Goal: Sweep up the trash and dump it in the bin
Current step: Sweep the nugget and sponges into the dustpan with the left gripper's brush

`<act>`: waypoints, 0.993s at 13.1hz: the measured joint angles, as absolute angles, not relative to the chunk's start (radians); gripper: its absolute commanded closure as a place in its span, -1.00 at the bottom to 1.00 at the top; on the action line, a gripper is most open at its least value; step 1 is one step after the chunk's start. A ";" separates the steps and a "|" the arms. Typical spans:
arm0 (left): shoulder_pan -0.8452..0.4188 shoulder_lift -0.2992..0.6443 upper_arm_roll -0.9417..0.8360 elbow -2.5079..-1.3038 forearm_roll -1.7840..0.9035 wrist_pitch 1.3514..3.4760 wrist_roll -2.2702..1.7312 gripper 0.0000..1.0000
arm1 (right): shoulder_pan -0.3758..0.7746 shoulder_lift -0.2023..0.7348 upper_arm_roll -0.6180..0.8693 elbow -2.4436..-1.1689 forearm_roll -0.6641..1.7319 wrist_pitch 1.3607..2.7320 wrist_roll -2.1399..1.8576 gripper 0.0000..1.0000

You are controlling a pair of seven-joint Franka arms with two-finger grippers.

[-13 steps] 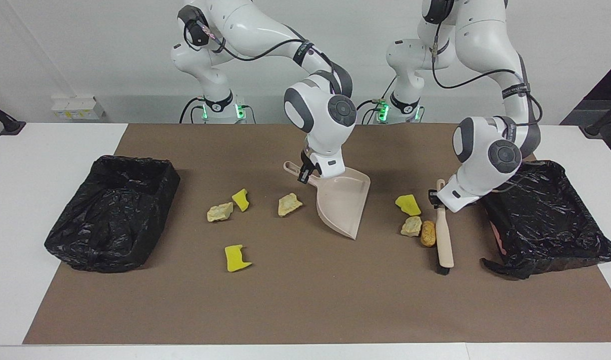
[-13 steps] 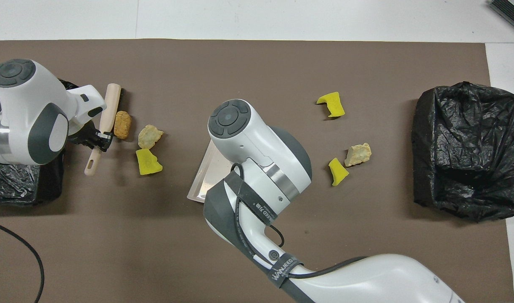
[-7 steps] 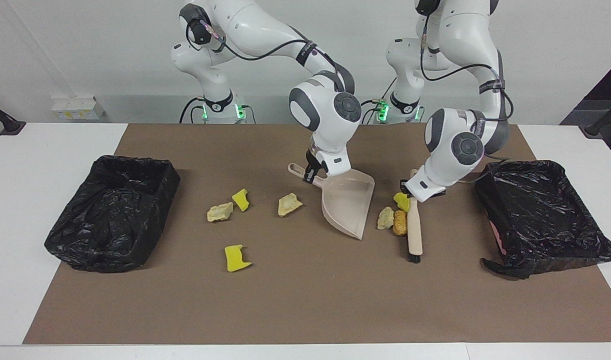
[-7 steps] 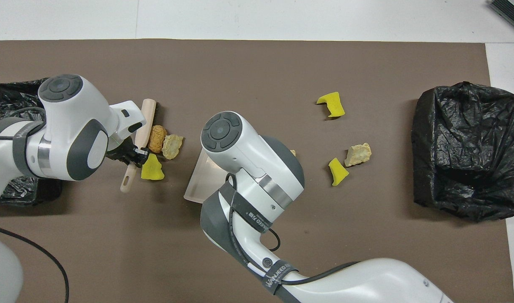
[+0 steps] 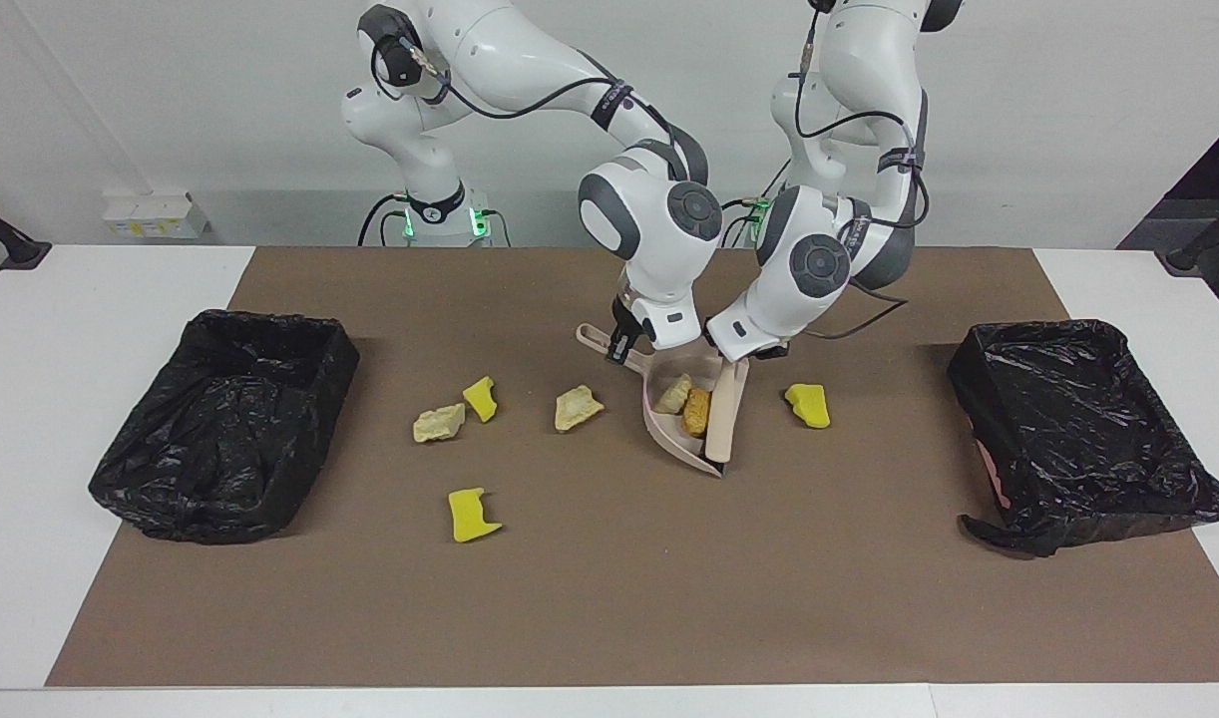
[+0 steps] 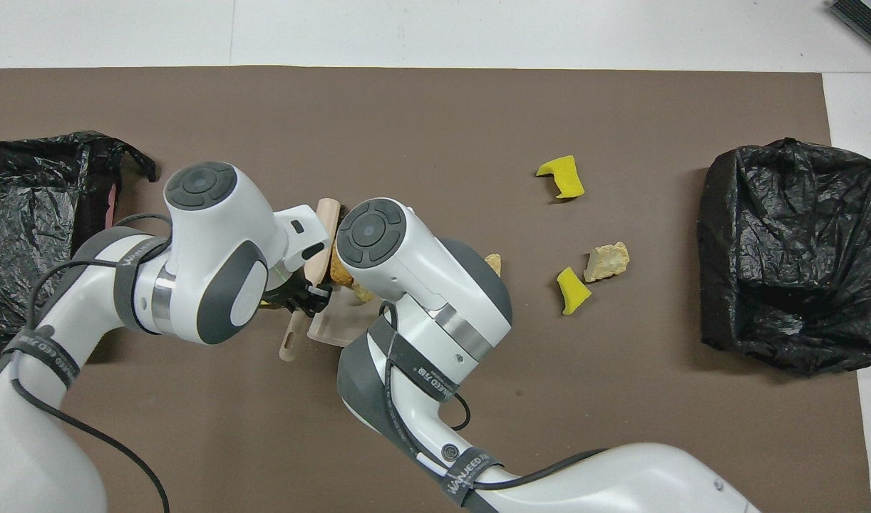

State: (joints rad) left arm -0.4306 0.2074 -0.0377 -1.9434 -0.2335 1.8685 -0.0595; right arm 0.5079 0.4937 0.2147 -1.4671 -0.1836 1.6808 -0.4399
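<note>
My right gripper [image 5: 619, 346] is shut on the handle of the beige dustpan [image 5: 661, 427], which rests on the mat at mid-table. My left gripper [image 5: 747, 356] is shut on the beige brush [image 5: 722, 414], whose bristles lie at the dustpan's mouth. A pale lump [image 5: 674, 393] and an orange-brown lump [image 5: 696, 411] sit inside the pan. A yellow sponge piece [image 5: 807, 404] lies beside the brush, toward the left arm's end. Toward the right arm's end lie a pale lump [image 5: 578, 407], a yellow piece [image 5: 481, 398], another pale lump [image 5: 438, 423] and a yellow piece [image 5: 470, 515]. In the overhead view the arms hide most of the pan [image 6: 328, 329].
A black-lined bin [image 5: 225, 424] stands at the right arm's end of the brown mat, another black-lined bin [image 5: 1083, 429] at the left arm's end. Both also show in the overhead view, the first [image 6: 788, 253] and the second [image 6: 29, 214].
My left gripper has swept the brush toward the dustpan, pushing the pale and orange-brown lumps into it. The yellow piece stayed behind. The right gripper kept hold of the dustpan.
</note>
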 measured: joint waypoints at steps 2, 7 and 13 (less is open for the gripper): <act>-0.428 0.178 -0.023 -1.943 -0.243 1.841 -0.098 1.00 | 0.506 0.494 0.214 -1.468 -0.184 1.684 -0.440 1.00; -0.319 0.099 0.015 -1.944 -0.224 1.785 -0.245 1.00 | 0.509 0.494 0.214 -1.469 -0.184 1.691 -0.441 1.00; -0.204 0.006 0.020 -2.139 -0.082 1.835 -0.253 1.00 | 0.511 0.493 0.217 -1.472 -0.184 1.700 -0.441 1.00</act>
